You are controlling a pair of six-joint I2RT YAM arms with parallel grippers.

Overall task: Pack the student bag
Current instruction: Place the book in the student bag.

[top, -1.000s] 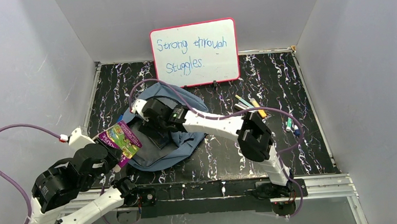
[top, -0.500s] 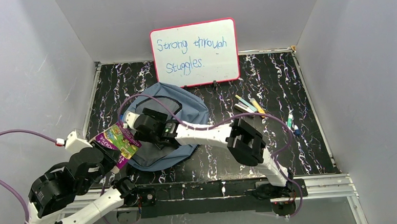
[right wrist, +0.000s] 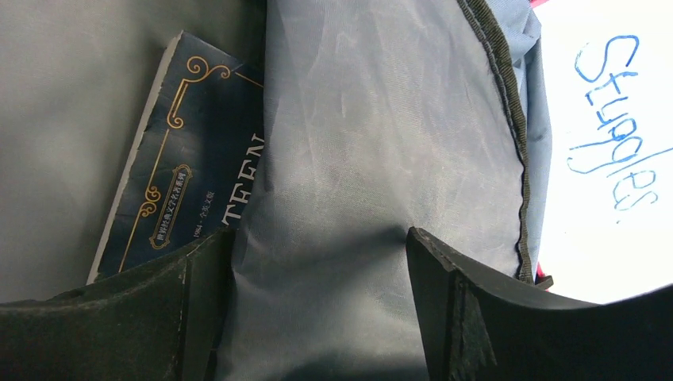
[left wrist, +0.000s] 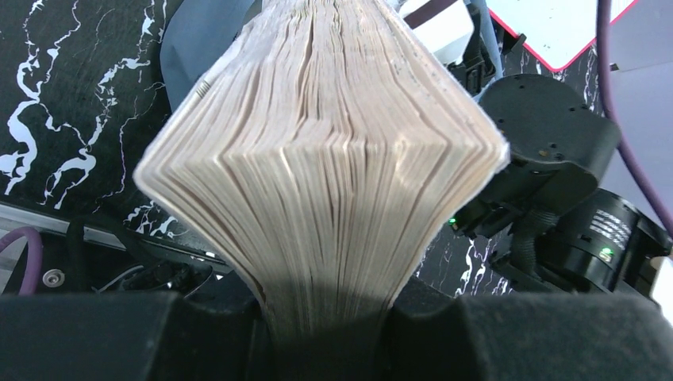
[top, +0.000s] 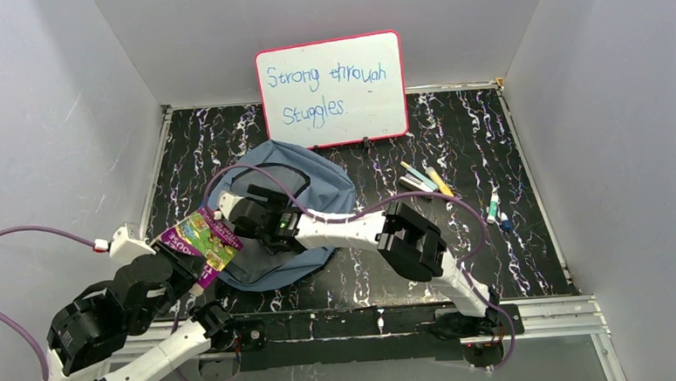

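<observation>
The grey-blue student bag (top: 321, 187) lies on the left half of the table, in front of the whiteboard. My right gripper (top: 231, 215) reaches to the bag's middle. In the right wrist view it (right wrist: 317, 270) is open, its jaws wide apart on either side of a fold of the bag's fabric (right wrist: 381, 143). A dark blue book (right wrist: 190, 159) lies inside the bag beside the left finger. My left gripper (top: 189, 258) is shut on a thick book with a purple and green cover (top: 204, 237), held just left of the bag. Its page edges (left wrist: 317, 159) fill the left wrist view.
The pink-framed whiteboard (top: 331, 90) leans on the back wall. Several pens (top: 426, 179) and markers (top: 495, 208) lie on the marble table to the right of the bag. The right arm's purple cable (top: 255, 173) loops over the bag. Grey walls close in both sides.
My right gripper has turned and come down a little over the bag. The left gripper with the book has stayed in place.
</observation>
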